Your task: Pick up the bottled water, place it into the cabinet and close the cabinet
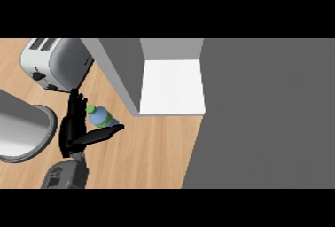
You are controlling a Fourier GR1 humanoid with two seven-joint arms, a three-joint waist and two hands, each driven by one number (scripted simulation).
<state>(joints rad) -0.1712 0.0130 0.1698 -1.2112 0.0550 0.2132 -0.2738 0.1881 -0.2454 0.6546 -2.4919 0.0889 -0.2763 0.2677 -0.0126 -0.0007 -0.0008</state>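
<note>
Reaching for the bottled water (99,116) beside the open cabinet (171,86).
Left hand (74,128): fingers straight to the left of the bottle, thumb extended below it, nothing grasped. Bottle stands on the counter (150,150), near the toaster (53,63) and pot (23,133).

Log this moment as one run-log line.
left robot hand: open beside water bottle, thumb under it | bottle: on counter | cabinet: open, nothing on the visible shelf | right robot hand: out of view
</note>
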